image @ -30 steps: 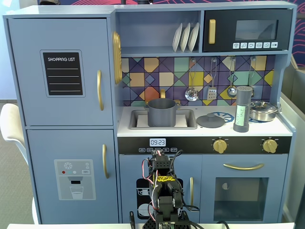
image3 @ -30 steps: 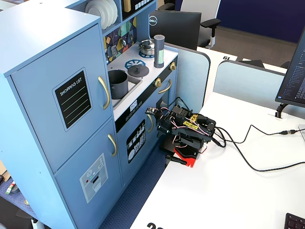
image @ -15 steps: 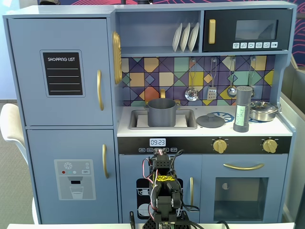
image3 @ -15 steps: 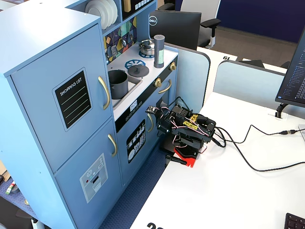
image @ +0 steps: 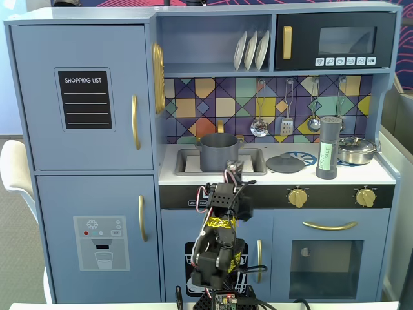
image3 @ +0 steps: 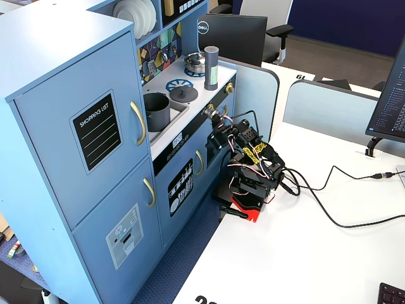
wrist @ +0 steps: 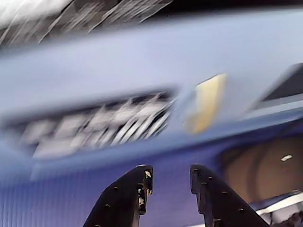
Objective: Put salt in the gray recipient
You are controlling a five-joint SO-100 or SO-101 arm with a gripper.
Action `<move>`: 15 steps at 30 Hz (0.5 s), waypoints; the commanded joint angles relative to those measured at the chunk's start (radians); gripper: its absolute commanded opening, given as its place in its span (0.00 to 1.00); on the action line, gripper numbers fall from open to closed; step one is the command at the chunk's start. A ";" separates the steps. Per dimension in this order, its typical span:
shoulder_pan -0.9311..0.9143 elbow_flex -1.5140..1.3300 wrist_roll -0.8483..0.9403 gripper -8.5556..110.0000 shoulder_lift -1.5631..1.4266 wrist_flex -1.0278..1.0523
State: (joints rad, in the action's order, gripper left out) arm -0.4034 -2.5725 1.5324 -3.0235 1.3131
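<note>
The salt [image: 328,148] is a tall gray shaker with a pale green label. It stands upright on the right of the toy kitchen's counter, and it also shows in the other fixed view [image3: 211,68]. The gray recipient [image: 218,152] is a matte gray pot sitting in the sink [image3: 156,109]. My gripper [image: 232,169] is raised in front of the counter edge, just below and right of the pot and well left of the salt. In the blurred wrist view, the gripper [wrist: 170,174] is open and empty, facing the kitchen's lower cabinet door.
A flat gray lid [image: 285,163] lies on the hob between pot and salt. A shiny steel pan [image: 357,150] sits right of the salt. Utensils [image: 287,123] hang on the back wall. The arm's base [image3: 250,190] stands on a white desk with cables [image3: 335,215].
</note>
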 commanded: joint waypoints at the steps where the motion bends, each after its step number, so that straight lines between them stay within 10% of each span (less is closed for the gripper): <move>1: -0.175 0.143 0.005 0.07 0.017 -0.023; 15: -0.463 0.179 -0.005 0.07 0.222 -0.795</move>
State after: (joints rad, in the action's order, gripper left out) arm -0.8360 -2.4590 1.5171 -2.8685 0.6811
